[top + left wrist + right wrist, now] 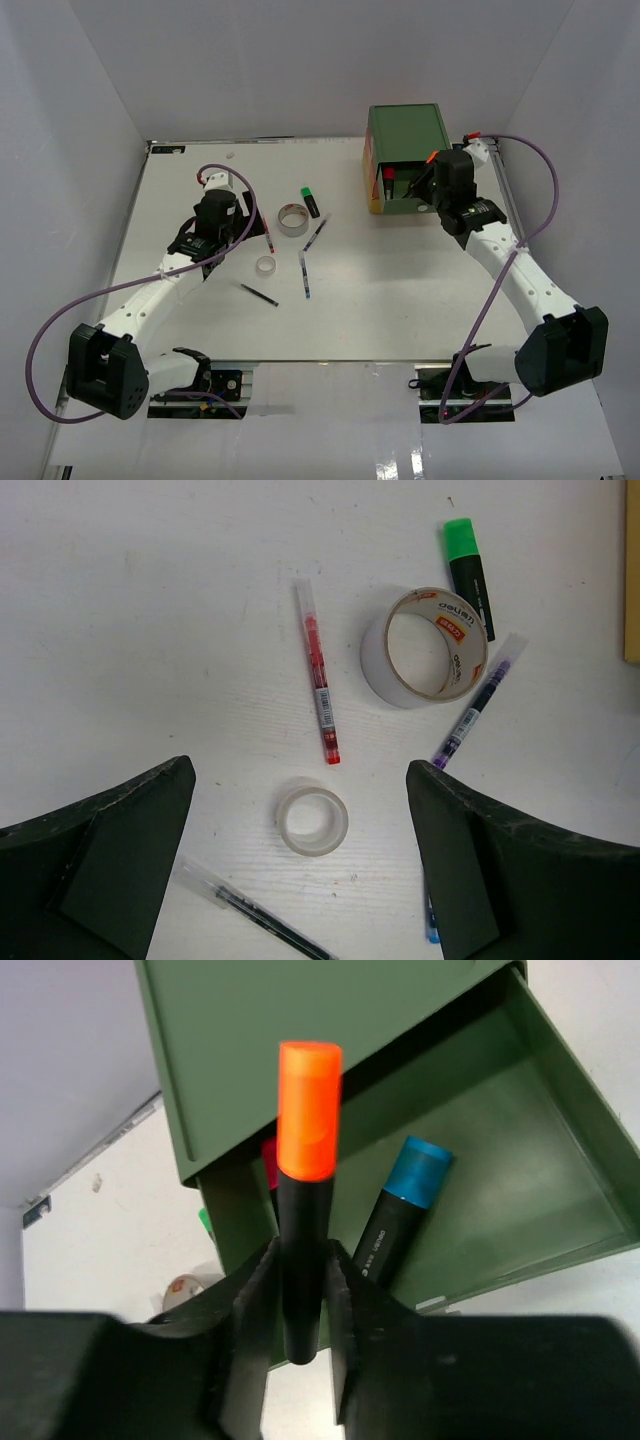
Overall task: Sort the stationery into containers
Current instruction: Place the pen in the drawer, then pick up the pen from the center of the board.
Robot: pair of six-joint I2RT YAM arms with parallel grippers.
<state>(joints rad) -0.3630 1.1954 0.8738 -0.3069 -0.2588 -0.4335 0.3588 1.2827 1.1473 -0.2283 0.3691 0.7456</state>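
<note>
My right tool (300, 1295) pinches one smooth orange-capped highlighter (308, 1160) at the open green drawer (560, 1110), a blue-capped one (405, 1210) inside. My left tool (300, 780) gapes empty above two round tape rolls (376, 665), four thin pens (318, 670).

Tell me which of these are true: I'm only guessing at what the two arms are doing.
1. The right claw grips an orange-capped highlighter. True.
2. The green drawer is shut. False: it is pulled open, with a blue-capped highlighter inside.
3. The left claw holds the small tape roll. False: the claw is open and holds nothing. The roll lies on the table below it.
4. The green-capped highlighter lies on the table beside the larger tape roll. True.
</note>
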